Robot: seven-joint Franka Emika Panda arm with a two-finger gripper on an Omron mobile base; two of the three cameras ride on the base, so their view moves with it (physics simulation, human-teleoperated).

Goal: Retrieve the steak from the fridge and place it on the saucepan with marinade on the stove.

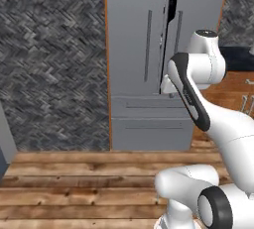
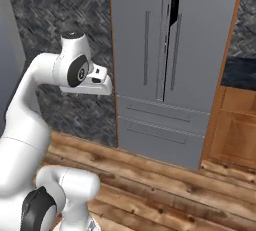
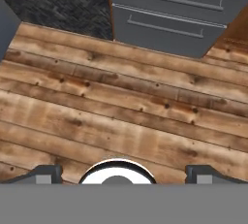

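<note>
Plank flooring (image 3: 121,111) of warm brown wood stretches between the robot and the fridge (image 1: 144,49), with dark herringbone wall (image 1: 49,49) to the fridge's left and wooden cabinets (image 2: 235,125) to its right. Nothing lies on the boards in front of it. The fridge is tall and grey, with two long vertical bar handles and two lower drawers; its right door stands ajar, showing a black gap. The hand (image 3: 121,174) is spread wide and holds nothing, pointing down at the floor.

Even, flat rendered light, no hard shadows/glare; pics low-res, slightly soft.
</note>
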